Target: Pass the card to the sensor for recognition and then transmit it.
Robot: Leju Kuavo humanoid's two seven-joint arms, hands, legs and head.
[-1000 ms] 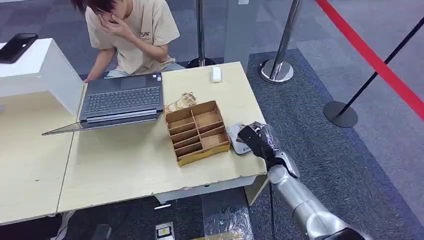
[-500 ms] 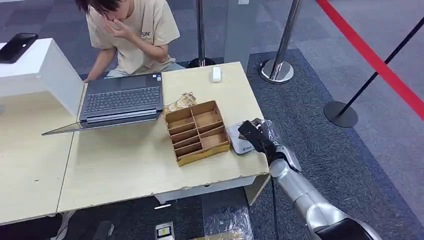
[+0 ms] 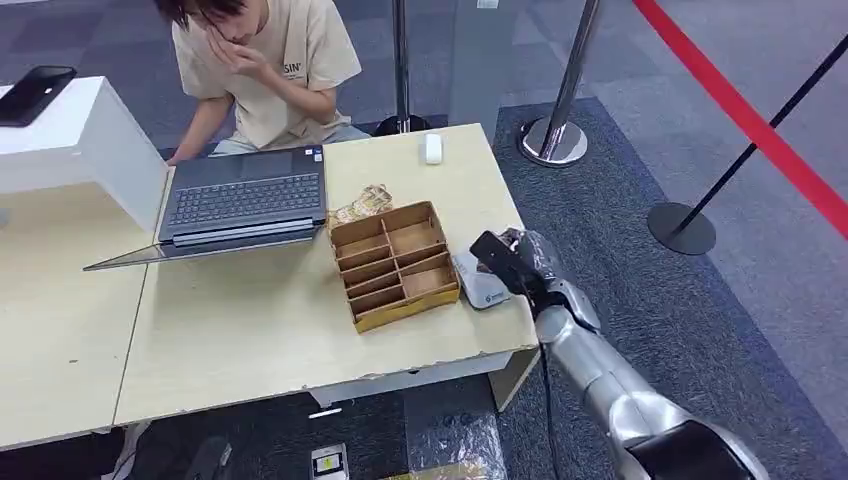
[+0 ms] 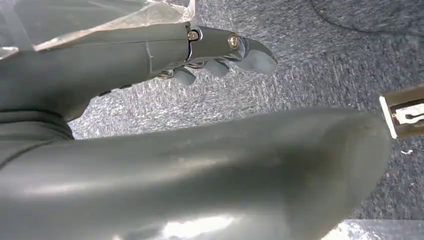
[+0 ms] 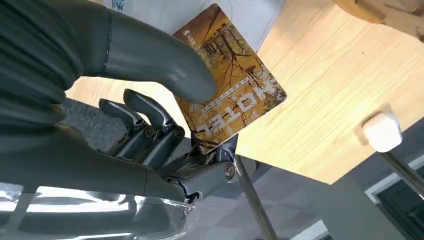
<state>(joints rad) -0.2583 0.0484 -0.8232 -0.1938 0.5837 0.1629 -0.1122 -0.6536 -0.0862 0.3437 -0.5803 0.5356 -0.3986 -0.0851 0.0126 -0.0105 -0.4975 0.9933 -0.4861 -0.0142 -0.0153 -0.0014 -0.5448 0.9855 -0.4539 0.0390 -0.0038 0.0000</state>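
On the pale wooden table [image 3: 250, 330], the small grey sensor pad [image 3: 478, 279] lies just beneath the right hand [image 3: 520, 270]. That hand pinches the orange-and-yellow printed hotel card [image 5: 230, 80], face tilted over the pad. The left hand [image 4: 220, 50] hangs over carpet, fingers loosely curled, holding nothing.

Right arm: silver, extended forward and up from the lower right of the head view, wrist bent inward. Right hand [image 3: 522, 268]: thumb [image 5: 165, 65] pressed flat on one face of a card [image 5: 231, 80], darker fingers [image 5: 150, 120] curled behind the other face; the card is pinched. Left hand [image 4: 220, 47]: seen at its wrist camera, fingers slightly curled and apart, nothing held.
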